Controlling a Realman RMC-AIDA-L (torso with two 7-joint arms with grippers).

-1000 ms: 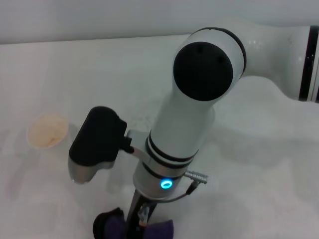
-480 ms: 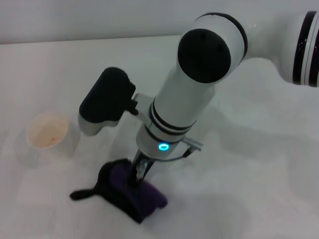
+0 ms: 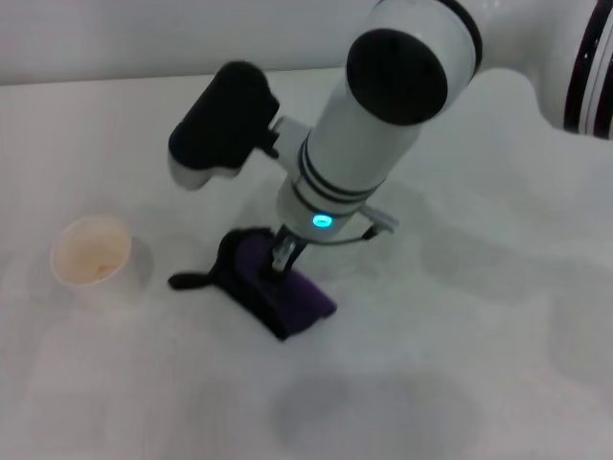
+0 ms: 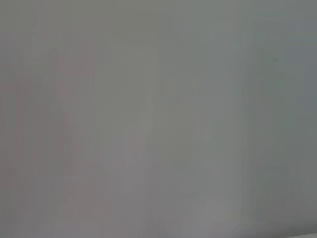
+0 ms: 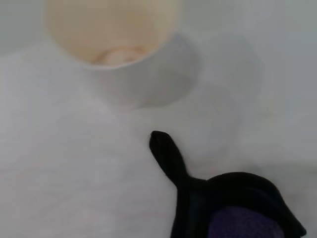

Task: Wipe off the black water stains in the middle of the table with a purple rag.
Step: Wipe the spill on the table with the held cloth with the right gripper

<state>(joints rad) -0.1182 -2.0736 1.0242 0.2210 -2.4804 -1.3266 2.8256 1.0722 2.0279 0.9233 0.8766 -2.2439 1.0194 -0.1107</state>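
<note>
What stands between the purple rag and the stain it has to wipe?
I can't see any stain. The right claw presses the purple rag onto the table; the cup stands apart, to its left.

No readable text, label, brand, number or sign shows on anything in the head or wrist views

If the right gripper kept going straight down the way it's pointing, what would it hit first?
The right gripper already points down into the small purple rag with black edging, so it would likely press that against the white table. Its fingers are hidden.
</note>
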